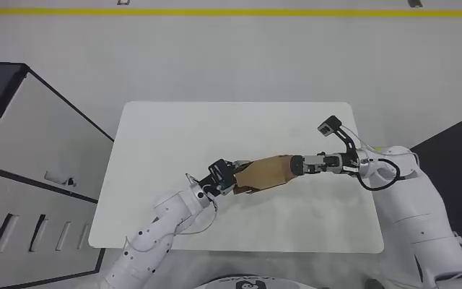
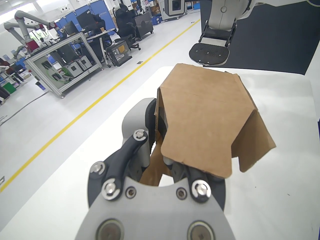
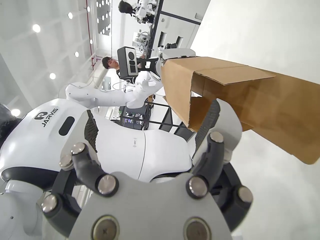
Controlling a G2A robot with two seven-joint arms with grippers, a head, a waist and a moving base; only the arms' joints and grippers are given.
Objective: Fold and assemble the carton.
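The left gripper [image 1: 225, 177] clamped one end of the brown carton [image 1: 267, 173] over the white table [image 1: 216, 130]. The right gripper [image 1: 309, 165], fingers spread wide, touched the opposite end.

A white bench [image 1: 180, 144] with rounded corners stands on a pale floor crossed by a yellow line [image 1: 231, 12]. Black-framed grey panels [image 1: 43, 137] stand just off the bench's left edge in the top view. Farther back in the hall are an aluminium-framed workstation [image 2: 62, 58], a black office chair [image 2: 126, 26], blue partitions [image 2: 97, 8] and round ceiling lights [image 3: 36, 28].
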